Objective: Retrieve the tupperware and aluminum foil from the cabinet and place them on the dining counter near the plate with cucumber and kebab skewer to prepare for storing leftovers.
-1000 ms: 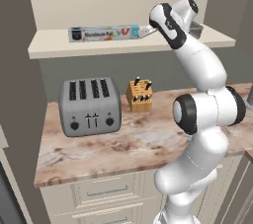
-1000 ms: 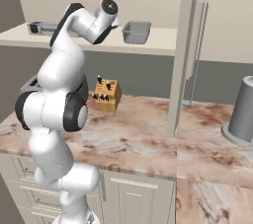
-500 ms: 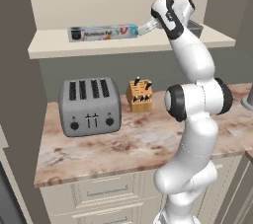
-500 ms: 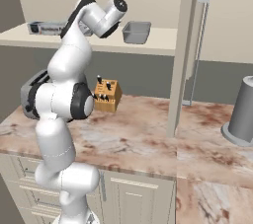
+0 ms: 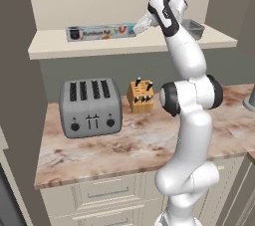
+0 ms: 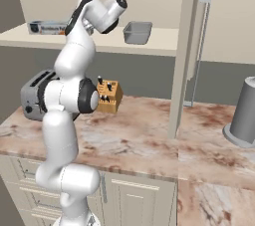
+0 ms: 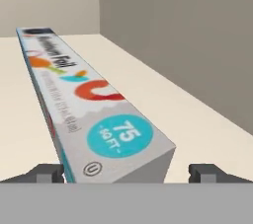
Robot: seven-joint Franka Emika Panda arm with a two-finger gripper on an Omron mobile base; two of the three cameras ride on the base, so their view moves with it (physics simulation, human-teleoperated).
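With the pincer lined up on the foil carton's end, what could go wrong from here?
1. The open pincer straddles only the near end of the long aluminum foil; gripped there, the carton may sag or twist when lifted.
2. Pushing further in could slide the carton along the cabinet shelf rather than seat it.
3. The grey container stands close beside the arm and might get bumped.

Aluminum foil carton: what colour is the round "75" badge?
Teal, on the aluminum foil carton; hand view shows it best.

In the hand view, lower centre, the aluminum foil (image 7: pixel 99 114) carton bears a teal circle reading "75 SQ FT"; its other lettering is too blurred to read.
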